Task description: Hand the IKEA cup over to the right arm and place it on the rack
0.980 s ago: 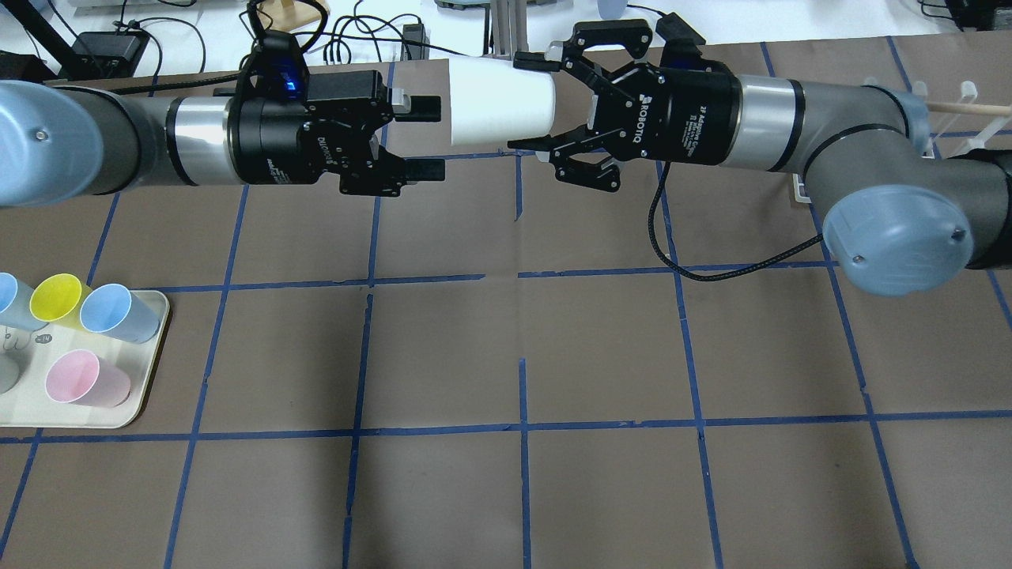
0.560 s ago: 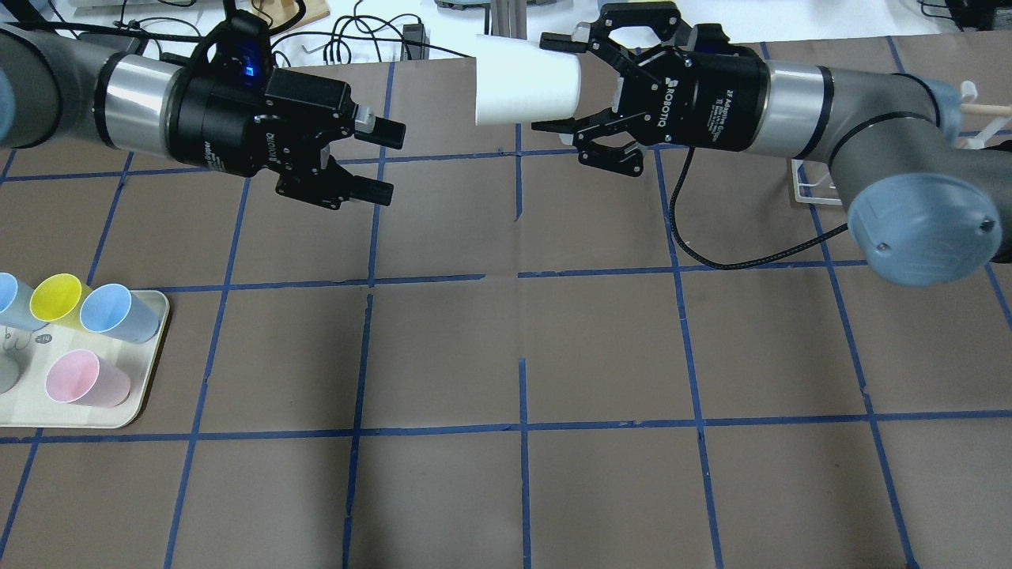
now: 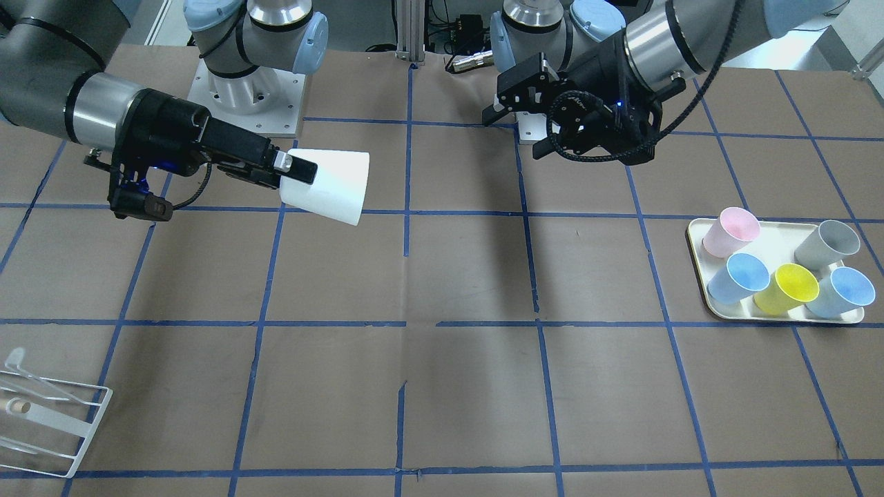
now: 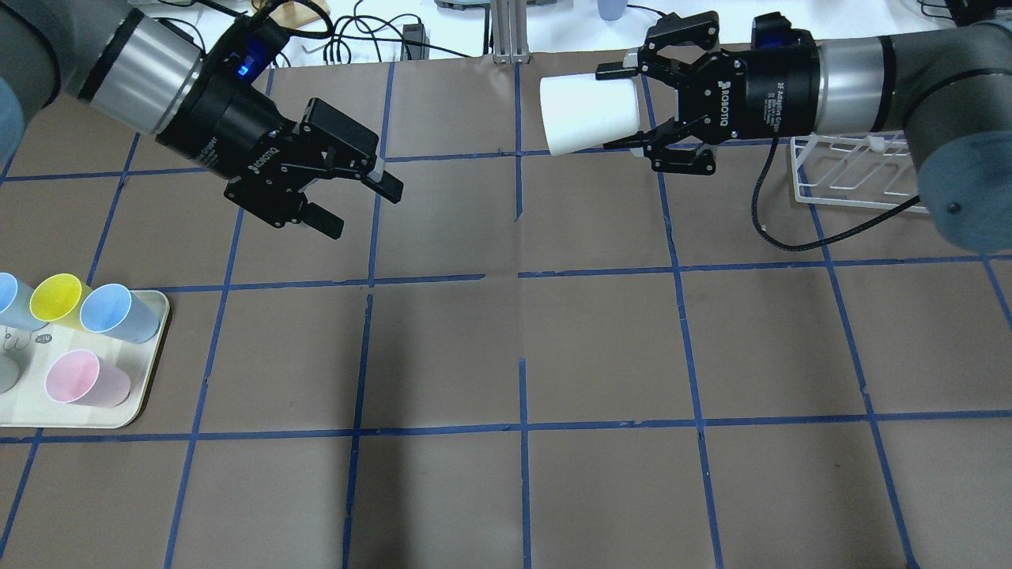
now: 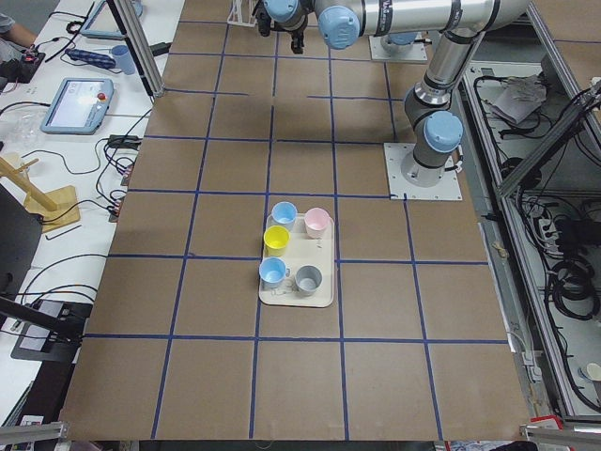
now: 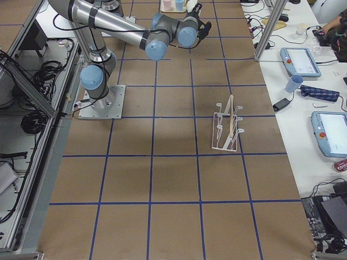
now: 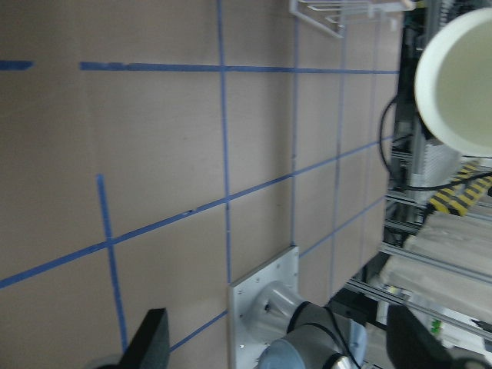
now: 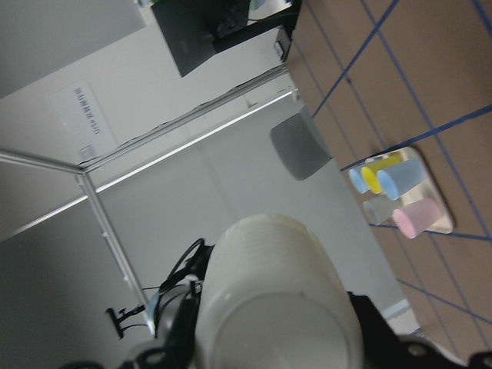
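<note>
Rack [image 4: 846,170] partly hidden behind the right arm [image 4: 870,75] in the overhead view, cut by the frame edge in the front-facing view, whole only in the right-side view. Tray [image 4: 150,371] of coloured tumblers [image 4: 55,299] cropped at the overhead view's left edge, its grey tumbler [image 3: 827,244] clear from the front and the left side. Both hands tiny or cut off at the top of the side views, too small to judge there. In the left wrist view, only part of the IKEA cup's [image 7: 461,84] open mouth, at the right edge.

Right hand [image 4: 613,109] clamped on the narrow base end of the IKEA cup, held sideways in the air over the far side of the bench [image 4: 443,348], mouth toward the left hand [image 4: 362,209]. Left hand with fingers spread apart, well apart from the cup.

Compared with a moment ago: cup and right hand further toward the rack. Left hand lower in the overhead view and angled diagonally. More of the rack uncovered.

Bench covered in brown paper with a grid of blue tape. Beyond it, a white table [image 4: 870,20] strewn with black cables [image 4: 356,35]. Tablets [image 6: 299,60] and aluminium posts [image 6: 270,27] along one side.
</note>
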